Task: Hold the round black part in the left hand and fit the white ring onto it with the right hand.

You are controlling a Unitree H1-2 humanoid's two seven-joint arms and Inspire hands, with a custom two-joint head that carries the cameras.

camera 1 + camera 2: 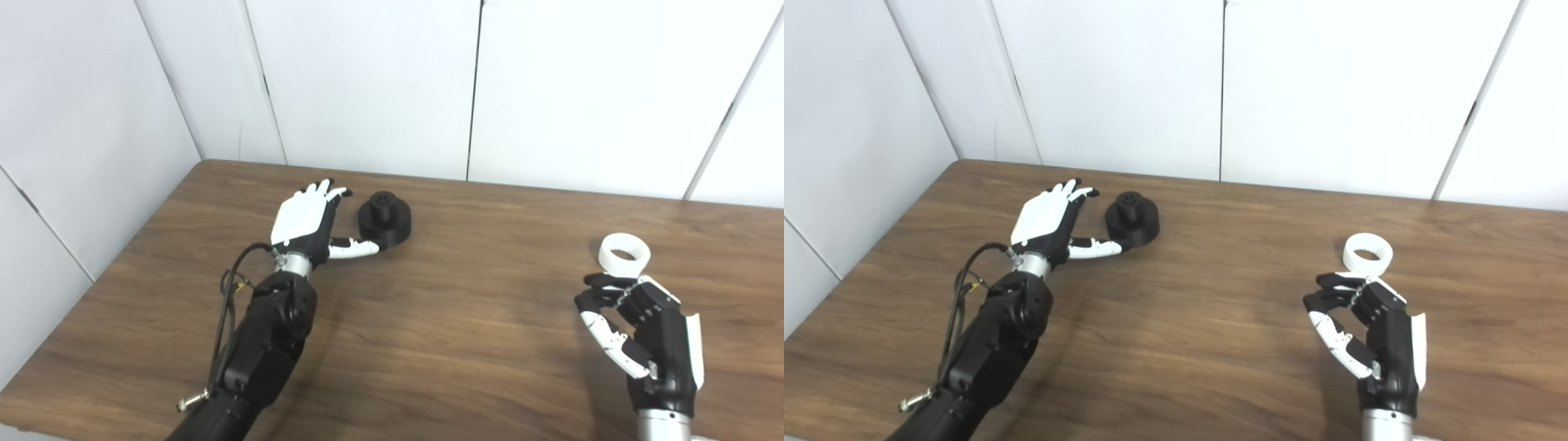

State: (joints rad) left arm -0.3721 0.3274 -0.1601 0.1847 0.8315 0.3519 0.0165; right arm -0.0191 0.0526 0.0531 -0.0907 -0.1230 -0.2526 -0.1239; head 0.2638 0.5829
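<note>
My left hand [306, 223] is spread, holding nothing, with the black part [384, 218] just to its right, thumb seemingly touching. My right hand [1366, 334], loosely curled and empty, sits just short of the white ring [1368, 252].

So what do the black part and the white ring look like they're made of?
Black part: likely matte plastic, possibly 3D-printed; its dull surface shows no glints. White ring: also looks like matte plastic, evenly white without shine. Both are guesses from the look alone; the pictures are too coarse to confirm.
</note>
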